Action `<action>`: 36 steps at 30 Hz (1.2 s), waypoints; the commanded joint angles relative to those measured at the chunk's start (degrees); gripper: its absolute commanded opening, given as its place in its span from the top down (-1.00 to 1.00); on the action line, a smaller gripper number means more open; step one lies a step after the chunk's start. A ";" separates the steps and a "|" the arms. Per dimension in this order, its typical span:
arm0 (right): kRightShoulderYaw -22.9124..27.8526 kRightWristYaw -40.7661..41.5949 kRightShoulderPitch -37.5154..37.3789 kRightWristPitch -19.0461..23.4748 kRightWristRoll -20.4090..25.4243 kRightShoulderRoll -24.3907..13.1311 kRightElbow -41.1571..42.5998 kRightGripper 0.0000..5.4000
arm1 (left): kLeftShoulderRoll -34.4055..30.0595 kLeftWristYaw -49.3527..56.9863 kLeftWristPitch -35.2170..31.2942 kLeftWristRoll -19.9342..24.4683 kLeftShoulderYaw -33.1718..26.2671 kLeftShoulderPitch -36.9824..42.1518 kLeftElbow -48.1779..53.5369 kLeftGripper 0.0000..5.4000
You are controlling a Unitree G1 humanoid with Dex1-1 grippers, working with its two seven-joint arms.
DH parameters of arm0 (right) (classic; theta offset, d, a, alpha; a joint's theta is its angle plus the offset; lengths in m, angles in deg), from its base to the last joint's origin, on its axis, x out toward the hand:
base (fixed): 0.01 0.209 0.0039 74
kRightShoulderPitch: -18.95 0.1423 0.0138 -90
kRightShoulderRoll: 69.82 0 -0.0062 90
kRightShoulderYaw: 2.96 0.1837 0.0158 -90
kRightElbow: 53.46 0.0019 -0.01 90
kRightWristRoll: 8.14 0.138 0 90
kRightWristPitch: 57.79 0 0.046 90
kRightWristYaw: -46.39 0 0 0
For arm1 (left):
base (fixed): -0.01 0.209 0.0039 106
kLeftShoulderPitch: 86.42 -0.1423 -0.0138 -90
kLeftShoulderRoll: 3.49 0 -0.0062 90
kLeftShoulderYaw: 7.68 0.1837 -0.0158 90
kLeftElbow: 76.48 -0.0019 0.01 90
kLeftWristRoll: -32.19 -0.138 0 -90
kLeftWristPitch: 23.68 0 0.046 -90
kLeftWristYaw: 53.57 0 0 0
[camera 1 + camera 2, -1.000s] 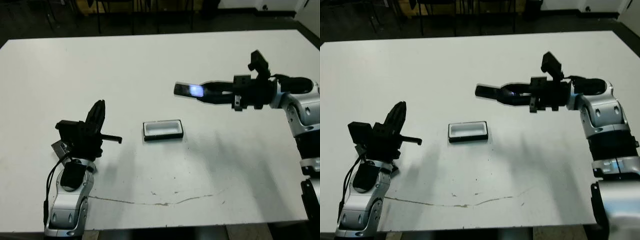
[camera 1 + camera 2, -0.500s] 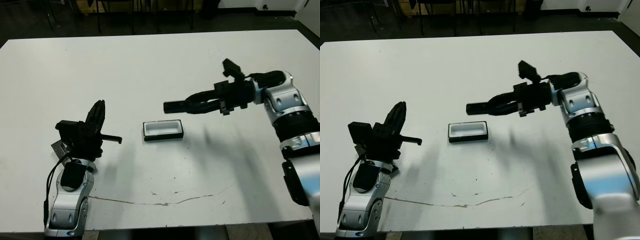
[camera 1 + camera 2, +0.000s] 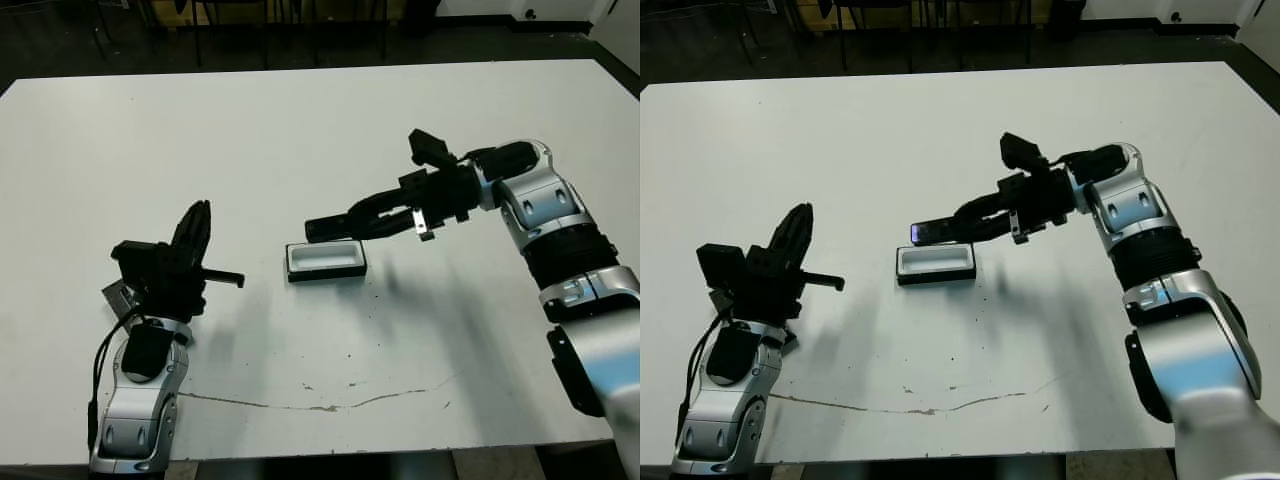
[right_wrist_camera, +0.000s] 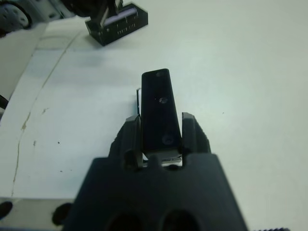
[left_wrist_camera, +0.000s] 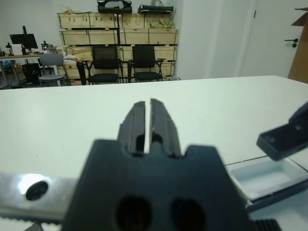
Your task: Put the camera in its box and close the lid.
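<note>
You see the camera [image 3: 335,228], a slim black bar, held level just above the box [image 3: 326,260], which sits open on the table, white lining up, long side facing you.

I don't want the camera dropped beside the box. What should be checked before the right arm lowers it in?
1. Grip: right gripper shut on the camera, which sticks out past the fingers. Ok.
2. The box is open, white lining bare. Ok.
3. Alignment: camera tip hangs above the box's far edge, not yet centred. Not ok.
4. Height above the box: cannot tell.
5. Left gripper stays well off to the side of the box. Ok.
6. Lid in reach: on the table by the left gripper. Ok.
</note>
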 commanded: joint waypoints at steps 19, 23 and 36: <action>-2.81 -1.15 -2.47 -0.26 -4.78 1.03 -1.90 0.75 | -0.22 -0.04 0.34 -0.22 0.25 -0.97 -1.28 1.00; -3.12 -1.44 -2.65 0.00 -5.38 1.28 -2.23 0.75 | 0.06 0.15 0.03 0.05 0.21 -0.97 -1.44 1.00; -5.06 -1.70 -2.13 1.27 -6.44 3.23 -2.19 0.75 | 0.35 0.30 1.07 -0.32 0.69 -1.37 -1.76 1.00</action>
